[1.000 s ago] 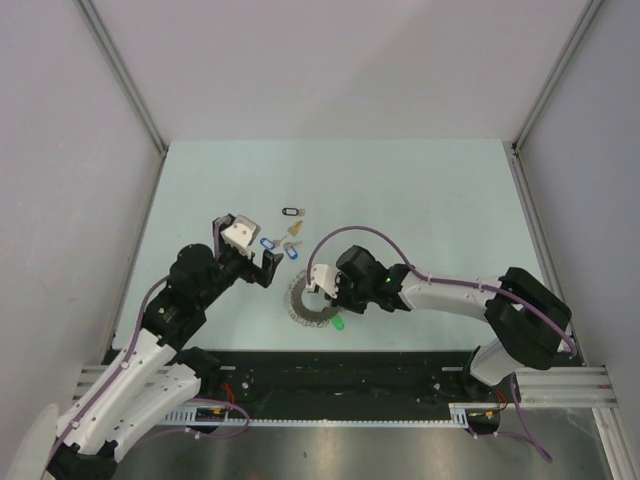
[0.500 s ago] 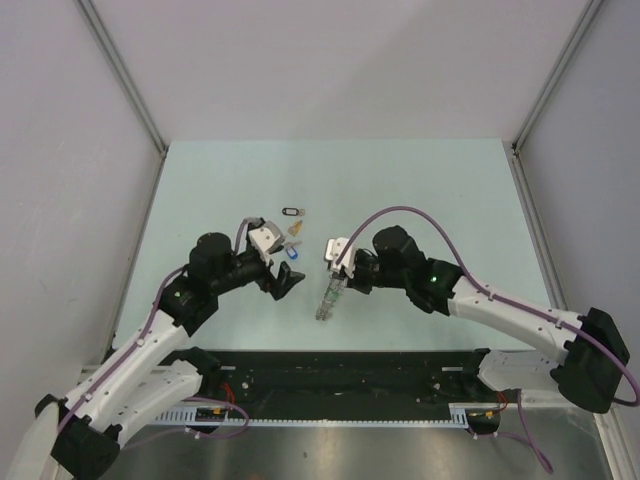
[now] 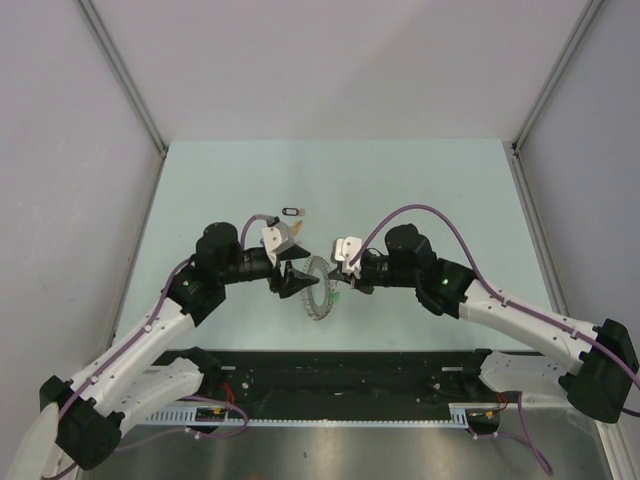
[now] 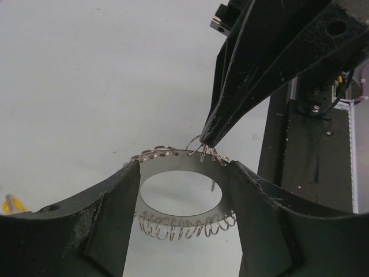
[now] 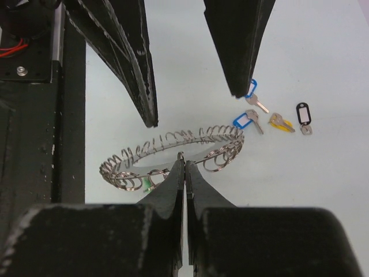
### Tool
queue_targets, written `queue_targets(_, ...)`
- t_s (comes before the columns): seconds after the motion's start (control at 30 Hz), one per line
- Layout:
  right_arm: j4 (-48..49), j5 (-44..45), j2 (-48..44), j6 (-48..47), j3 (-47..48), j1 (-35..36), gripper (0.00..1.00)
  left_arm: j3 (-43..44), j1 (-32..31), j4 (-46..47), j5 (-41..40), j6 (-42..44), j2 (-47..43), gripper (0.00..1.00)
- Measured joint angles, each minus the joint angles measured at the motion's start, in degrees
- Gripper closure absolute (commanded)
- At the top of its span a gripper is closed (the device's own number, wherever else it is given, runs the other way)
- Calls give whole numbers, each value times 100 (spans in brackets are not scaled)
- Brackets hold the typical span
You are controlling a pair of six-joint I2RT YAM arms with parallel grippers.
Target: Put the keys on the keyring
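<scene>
Sadly, tags (image 5: 302, 111) on the keys (image 5: 251, 119) are unreadably small.

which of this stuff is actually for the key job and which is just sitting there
For the job:
- keyring, pinched by the right gripper
- keys lying loose, with blue, yellow and black tags
- left gripper, open at the keyring

Just there:
- table
- cable
- walls
</scene>
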Motion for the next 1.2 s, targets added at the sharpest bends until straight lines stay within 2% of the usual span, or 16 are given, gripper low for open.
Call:
queue_targets(0.13,44,-114,-17,31,0,0,100,0,-107,33,179,9,116,36)
queue_targets(0.23,37,-131,-17,55,0,0,100,0,-144,46,258,48,216,45)
queue_targets(0.27,37,-138,-17,61,0,0,100,0,-151,46,275,50,251,51)
queue_targets(0.37,37,-168,-17,68,0,-2,100,0,-173,68,352,96,363,57)
queue_targets(0.77,37,-223,-17,76,0,-2,100,0,-343,208,459,205,570,64)
queue_targets(1.2,39,-262,-20,133,0,-7,100,0,-352,153,457,310,752,79)
